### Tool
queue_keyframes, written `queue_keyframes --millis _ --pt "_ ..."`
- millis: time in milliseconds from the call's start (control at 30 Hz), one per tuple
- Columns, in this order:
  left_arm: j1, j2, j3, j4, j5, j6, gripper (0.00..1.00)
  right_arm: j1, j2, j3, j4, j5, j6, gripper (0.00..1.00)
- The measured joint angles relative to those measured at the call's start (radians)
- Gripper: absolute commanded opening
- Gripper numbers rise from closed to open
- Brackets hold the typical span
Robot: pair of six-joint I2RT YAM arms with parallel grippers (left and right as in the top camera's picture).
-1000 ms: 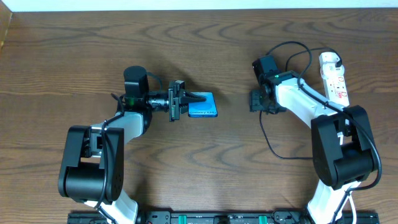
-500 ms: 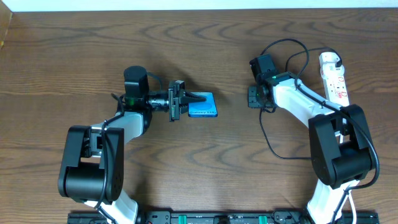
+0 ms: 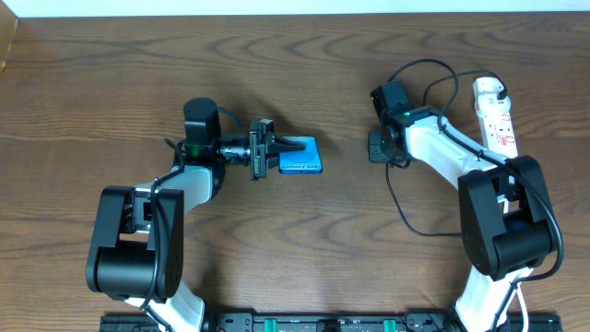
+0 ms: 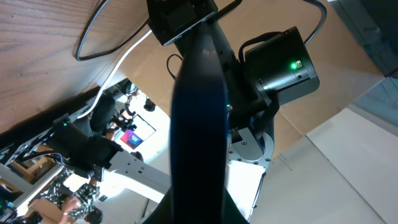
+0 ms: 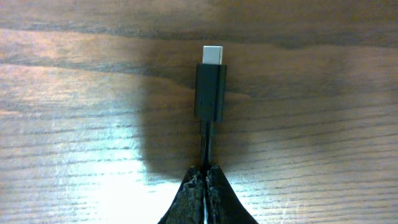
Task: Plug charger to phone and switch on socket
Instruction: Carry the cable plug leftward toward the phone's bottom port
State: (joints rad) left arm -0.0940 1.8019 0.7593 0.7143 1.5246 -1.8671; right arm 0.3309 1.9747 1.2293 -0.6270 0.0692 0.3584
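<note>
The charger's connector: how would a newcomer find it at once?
On the wooden table, look at the right arm's end effector, which pinches a thin black cable. The connector sticks out just beyond: a short black block, the only thing nearby with a silver tip.

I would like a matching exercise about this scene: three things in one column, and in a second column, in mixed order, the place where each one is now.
Things
1. phone
2. charger connector
3. power strip

Places
A. lying at the far right side of the table
B. sticking out just beyond the shut right fingers, over the wood
C. gripped at one end by the left fingers, blue screen facing up

Pairs: 1-C, 2-B, 3-A
</note>
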Motion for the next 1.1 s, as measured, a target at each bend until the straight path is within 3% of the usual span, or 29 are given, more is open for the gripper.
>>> queue_keyframes --millis 367,700,900,1100 --pt "0.000 0.000 0.000 0.000 0.000 0.000 0.07 -0.009 -0.053 -0.011 -0.079 -0.331 -0.155 0.01" --pt "0.000 0.000 0.000 0.000 -0.039 0.002 0.08 -0.054 -0.540 -0.013 -0.378 -0.520 -0.349 0.01" --pt "0.000 0.000 0.000 0.001 -0.091 0.052 0.07 -0.051 -0.726 -0.066 -0.459 -0.698 -0.429 0.02" --pt "0.000 0.000 0.000 0.003 -0.159 0.171 0.07 0.005 -0.824 -0.140 -0.472 -0.772 -0.406 0.02"
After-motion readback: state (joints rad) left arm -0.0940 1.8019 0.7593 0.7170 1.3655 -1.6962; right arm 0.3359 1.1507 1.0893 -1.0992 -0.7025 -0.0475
